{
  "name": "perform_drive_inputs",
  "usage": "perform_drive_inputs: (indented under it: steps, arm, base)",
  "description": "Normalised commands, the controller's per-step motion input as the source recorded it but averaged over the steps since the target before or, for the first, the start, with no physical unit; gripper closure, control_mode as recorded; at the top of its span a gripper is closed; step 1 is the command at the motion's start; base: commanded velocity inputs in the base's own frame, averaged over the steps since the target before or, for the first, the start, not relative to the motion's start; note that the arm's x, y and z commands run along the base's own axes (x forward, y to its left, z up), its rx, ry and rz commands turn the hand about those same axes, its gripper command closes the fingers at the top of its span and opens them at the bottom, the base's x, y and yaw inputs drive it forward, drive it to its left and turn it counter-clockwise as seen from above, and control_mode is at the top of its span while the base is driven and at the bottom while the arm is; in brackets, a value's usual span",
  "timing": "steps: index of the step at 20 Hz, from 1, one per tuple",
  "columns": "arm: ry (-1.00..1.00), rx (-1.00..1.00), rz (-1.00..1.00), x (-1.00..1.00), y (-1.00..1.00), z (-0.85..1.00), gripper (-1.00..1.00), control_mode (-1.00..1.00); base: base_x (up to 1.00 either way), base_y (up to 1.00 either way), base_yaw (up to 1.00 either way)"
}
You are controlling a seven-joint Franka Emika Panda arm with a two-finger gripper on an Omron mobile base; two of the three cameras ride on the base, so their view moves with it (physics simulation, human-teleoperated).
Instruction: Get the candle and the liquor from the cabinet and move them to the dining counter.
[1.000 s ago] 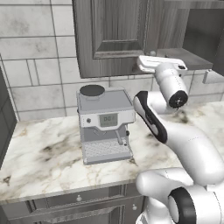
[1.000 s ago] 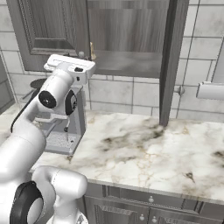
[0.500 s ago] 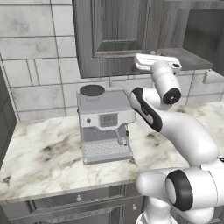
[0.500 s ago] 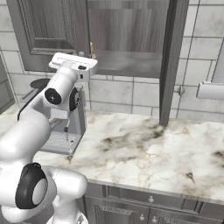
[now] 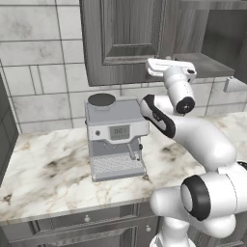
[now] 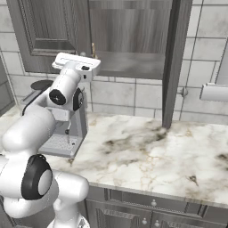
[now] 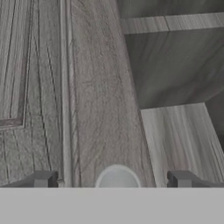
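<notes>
Tool point(image 7: 114, 180) wide open at the cabinet point(image 5: 126, 38) door knob point(image 7: 117, 178).
Fingers straddle the knob, likely to pull the door; nothing held.

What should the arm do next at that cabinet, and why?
Probably close the gripper on the round knob of the left cabinet door. The knob sits between the open fingertips, and that door is shut while the right one already stands open.
</notes>
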Motion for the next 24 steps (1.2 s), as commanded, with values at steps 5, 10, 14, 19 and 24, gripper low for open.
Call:
perform_drive_inputs:
  steps: [5,10,14,19,24]
  arm:
    - [0.00,0.00,0.00,0.13,0.00,0.00,1.00,-1.00]
    - [0.00,0.00,0.00,0.04,0.09,-0.01,1.00,-1.00]
    - [0.02,-0.01,0.00,-0.01,0.12,-0.08,1.00,-1.00]
    - [0.00,0.00,0.00,-0.39,0.12,-0.06,1.00,-1.00]
    - [0.00,0.00,0.03,-0.86,0.26,0.00,1.00,-1.00]
  base:
    - [0.00,0.00,0.00]
    - [0.00,0.00,0.00]
    - [0.00,0.00,0.00]
    - [0.00,0.00,0.00]
    - [0.00,0.00,0.00]
